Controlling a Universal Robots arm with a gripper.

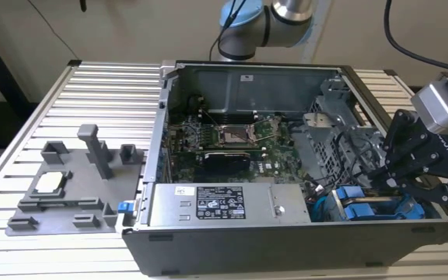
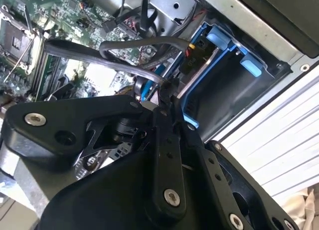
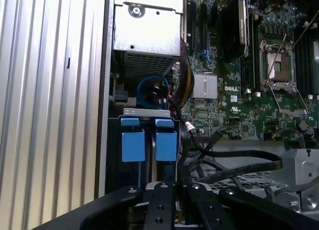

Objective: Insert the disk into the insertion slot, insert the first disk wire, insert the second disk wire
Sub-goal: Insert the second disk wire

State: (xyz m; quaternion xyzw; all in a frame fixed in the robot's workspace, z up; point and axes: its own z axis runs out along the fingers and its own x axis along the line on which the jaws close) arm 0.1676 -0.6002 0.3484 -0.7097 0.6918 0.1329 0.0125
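Even, soft room light falls on my workspace in the exterior view, with little hard shadow. In the second wrist view, glare whitens the circuit board just beyond my fingers, and my near linkage looms dark and soft. In the first wrist view, the ribbed table beside my fingers is bright while the case interior stays dim.

Blue frames on the drives, black gripper w/ silver screws, green board, grey case, silver ribbed table, grey fixture, silver PSU w/ white and black labels, black cables.
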